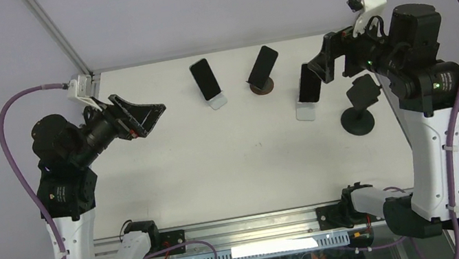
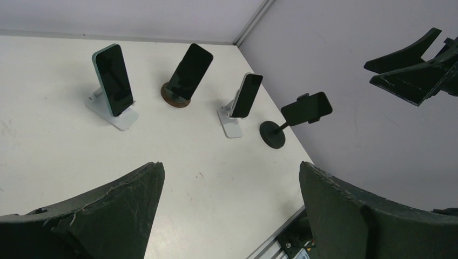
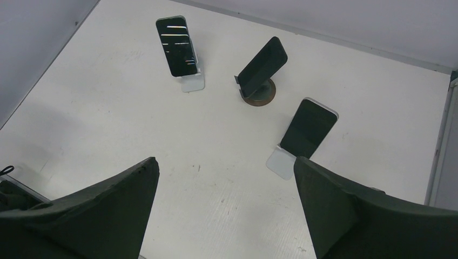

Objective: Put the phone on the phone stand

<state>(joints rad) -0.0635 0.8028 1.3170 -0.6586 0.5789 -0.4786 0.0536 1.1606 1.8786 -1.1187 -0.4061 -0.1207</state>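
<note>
Several dark phones lean on stands along the far side of the white table (image 1: 218, 166). From left to right: a phone (image 1: 205, 79) on a white stand (image 1: 217, 101), a phone (image 1: 263, 66) on a round brown stand (image 1: 262, 87), a phone (image 1: 308, 83) on a white stand (image 1: 305, 112), and a phone (image 1: 364, 91) clamped sideways on a black pole stand (image 1: 358, 122). My left gripper (image 1: 154, 119) hovers open at the table's left, holding nothing. My right gripper (image 1: 317, 63) is open and empty, raised beside the third phone (image 3: 309, 128).
Grey walls enclose the table at the back and on both sides. An aluminium rail (image 1: 242, 225) with the arm bases runs along the near edge. In the left wrist view the right arm's fingers (image 2: 410, 81) show at the upper right.
</note>
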